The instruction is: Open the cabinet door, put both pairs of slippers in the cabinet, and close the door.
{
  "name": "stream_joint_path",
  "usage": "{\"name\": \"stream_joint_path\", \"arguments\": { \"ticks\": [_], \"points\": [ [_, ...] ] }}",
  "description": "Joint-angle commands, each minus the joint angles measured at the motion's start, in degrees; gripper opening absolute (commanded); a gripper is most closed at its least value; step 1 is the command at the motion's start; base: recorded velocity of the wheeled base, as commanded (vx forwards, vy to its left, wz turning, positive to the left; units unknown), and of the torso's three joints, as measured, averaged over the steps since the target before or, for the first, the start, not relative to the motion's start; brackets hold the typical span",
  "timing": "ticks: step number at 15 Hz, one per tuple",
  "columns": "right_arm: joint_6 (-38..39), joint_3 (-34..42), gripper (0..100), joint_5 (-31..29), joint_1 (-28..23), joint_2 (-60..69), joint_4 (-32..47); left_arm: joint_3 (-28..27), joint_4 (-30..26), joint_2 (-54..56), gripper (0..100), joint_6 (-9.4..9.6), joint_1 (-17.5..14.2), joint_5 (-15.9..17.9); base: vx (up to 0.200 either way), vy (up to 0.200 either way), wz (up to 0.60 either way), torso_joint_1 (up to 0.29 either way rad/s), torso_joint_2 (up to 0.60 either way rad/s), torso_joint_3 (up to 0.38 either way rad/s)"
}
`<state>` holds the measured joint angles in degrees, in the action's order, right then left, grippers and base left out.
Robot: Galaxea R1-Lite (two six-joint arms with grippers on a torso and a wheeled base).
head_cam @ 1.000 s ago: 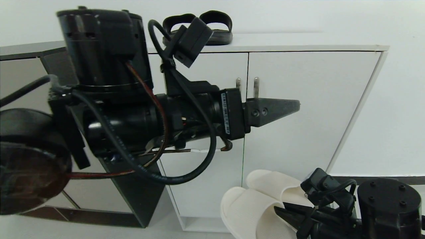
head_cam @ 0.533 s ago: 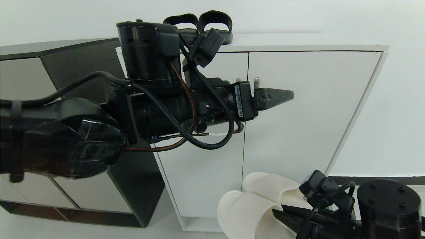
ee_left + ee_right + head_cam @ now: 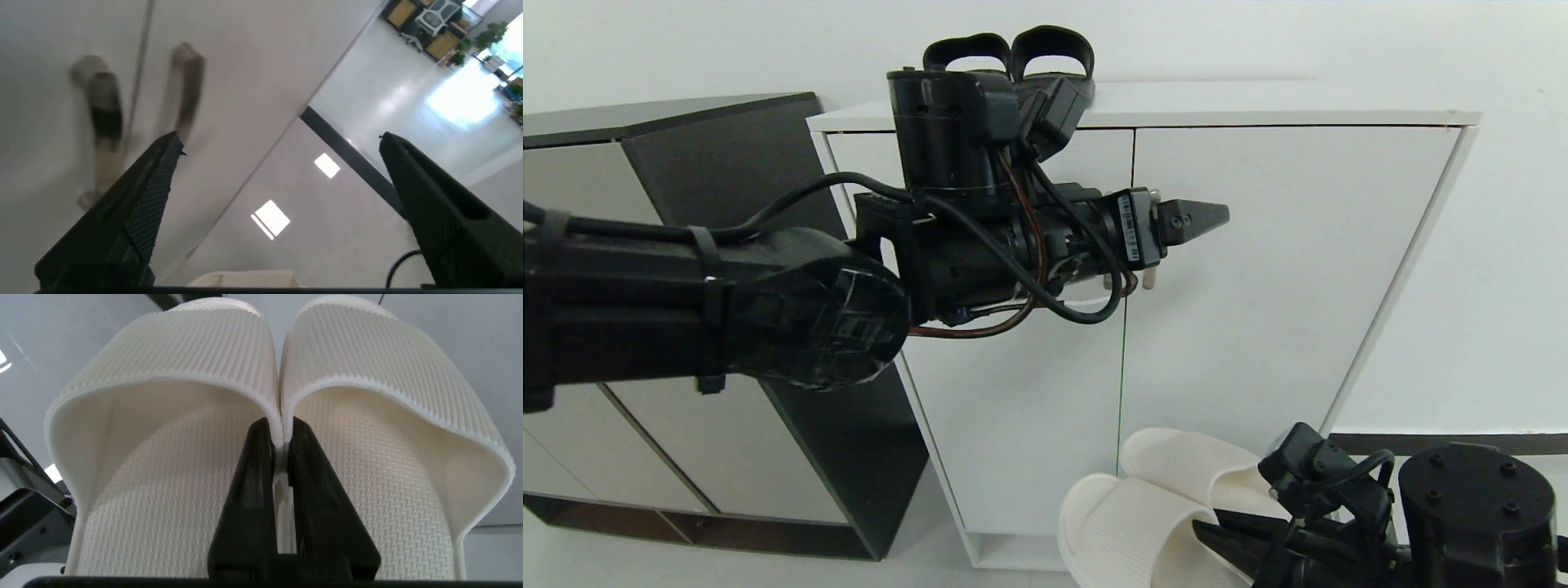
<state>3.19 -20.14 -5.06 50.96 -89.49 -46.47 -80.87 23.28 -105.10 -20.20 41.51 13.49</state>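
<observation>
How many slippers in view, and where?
4. Two black slippers sit side by side on top of the white cabinet. Two white slippers are pinched together in the right gripper, low in front of the cabinet doors. No others visible.

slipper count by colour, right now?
black slippers: 2, on top of the white cabinet
white slippers: 2, clamped together in the right gripper
total: 4 slippers
</observation>
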Motion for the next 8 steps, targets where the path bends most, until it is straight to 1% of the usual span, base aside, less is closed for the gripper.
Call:
{"name": "stream_joint_path", "arguments": {
  "ticks": [1, 4, 5, 6, 8],
  "points": [
    [0.1, 0.0, 0, 0.0, 0.0, -0.1, 0.0, -2.4, -1.0, -2.5, 100, -0.02, -1.4, -0.1, 0.000, 0.000, 0.00, 0.000, 0.00, 0.000],
    [0.1, 0.1, 0, 0.0, 0.0, -0.2, 0.0, -3.2, -1.2, -3.2, 100, 0.07, -1.6, -0.2, 0.000, 0.000, 0.00, 0.000, 0.00, 0.000],
    [0.0, 0.0, 0, 0.0, 0.1, -0.2, 0.1, -4.3, -1.2, -4.2, 100, 0.07, -1.6, -0.3, 0.000, 0.000, 0.00, 0.000, 0.00, 0.000],
    [0.0, 0.0, 0, 0.0, 0.1, -0.2, 0.1, -5.7, -1.3, -5.6, 100, 0.25, -1.7, -1.4, 0.000, 0.000, 0.00, 0.000, 0.00, 0.000],
    [0.0, 0.0, 0, 0.0, 0.1, -0.2, 0.1, -7.5, -2.1, -6.9, 100, 0.25, -1.7, -1.4, 0.000, 0.000, 0.00, 0.000, 0.00, 0.000]
  ]
}}
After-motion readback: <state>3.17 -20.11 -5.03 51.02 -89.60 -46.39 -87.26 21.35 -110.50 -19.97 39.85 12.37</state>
